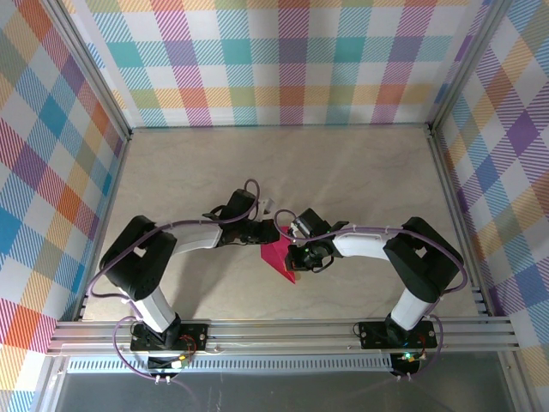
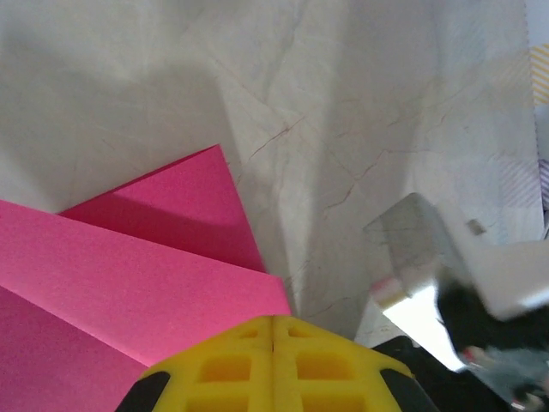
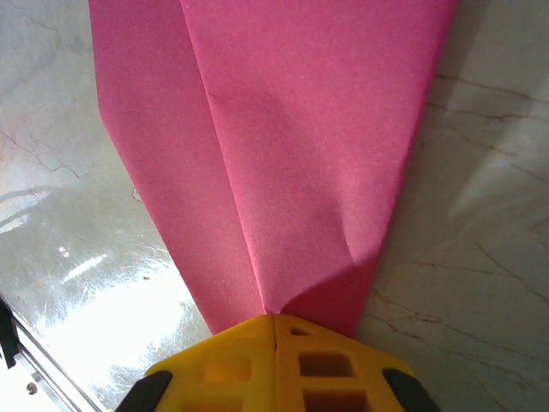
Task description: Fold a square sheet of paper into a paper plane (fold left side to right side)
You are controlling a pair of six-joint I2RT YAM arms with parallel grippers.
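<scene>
Meeting over the paper plane [image 1: 280, 259], left claw [image 1: 271, 232] and right claw [image 1: 294, 250] come together near the centre of the top view, a bit below the middle of the desk [image 1: 343, 172]. Plane is a magenta-pink folded sheet lying on the desk, narrow pointed end aimed at the lower right of the frame, wider end up by the claws. Left arm [image 1: 189, 236] reaches in from lower left, right arm [image 1: 369, 243] from lower right, both bent low over the surface. Plaid walls [image 1: 283, 51] on three sides.

Left wrist view: left claw [image 2: 273, 323] at bottom centre, yellow pads [image 2: 223, 369] closed tight against each other, no gap at the seam. Tip sits right at a corner of the paper plane [image 2: 129, 275], which takes up the lower left with overlapping layers and a shadowed flap behind. Can't tell if the edge is pinched or just touched. Marble-look desk [image 2: 343, 129] across the rest, blurry white and black hardware [image 2: 480, 300] lower right.

Right wrist view: right claw [image 3: 274, 319] bottom centre, yellow pads [image 3: 334, 369] also fully together. Paper plane [image 3: 300, 129] runs down from the top of the frame and narrows to the claw tip, with one long crease left of its middle and a small dent near the tip. Paper meets the tip, grip or press unclear. Desk [image 3: 480, 215] on both sides, glare at lower left
</scene>
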